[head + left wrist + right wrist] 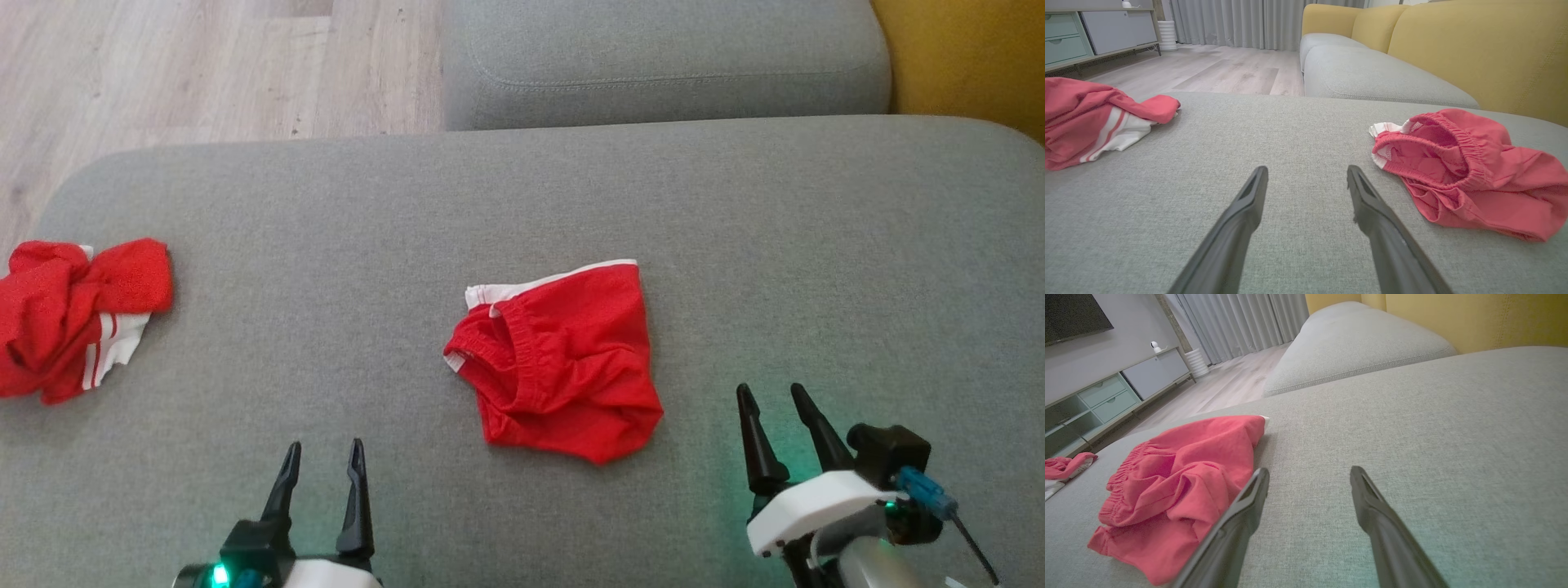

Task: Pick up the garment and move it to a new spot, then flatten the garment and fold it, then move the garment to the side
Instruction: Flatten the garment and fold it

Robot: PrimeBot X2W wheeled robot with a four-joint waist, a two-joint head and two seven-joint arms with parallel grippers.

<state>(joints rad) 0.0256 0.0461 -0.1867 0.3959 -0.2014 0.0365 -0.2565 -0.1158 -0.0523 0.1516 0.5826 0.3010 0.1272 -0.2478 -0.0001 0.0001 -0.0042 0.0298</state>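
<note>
The garment (563, 359) is a pair of red shorts with white trim, lying loosely folded and rumpled at the middle of the grey cushion (816, 245). The left wrist view has the garment (1470, 171) at its right, waistband gaping toward the camera; the right wrist view has the garment (1180, 486) at its left. My left gripper (324, 454) stands open near the front edge, left of the shorts, empty; the left gripper (1306, 175) hovers over bare cushion. My right gripper (771, 397) stands open to the right of the shorts, empty; the right gripper (1309, 475) sits just beside the fabric's edge.
A second red garment with white stripes (73, 318) lies bunched at the cushion's left edge. Another grey seat cushion (661, 57) lies beyond, with a yellow backrest (971, 57) at the right. Wooden floor (204, 65) lies past the far left edge.
</note>
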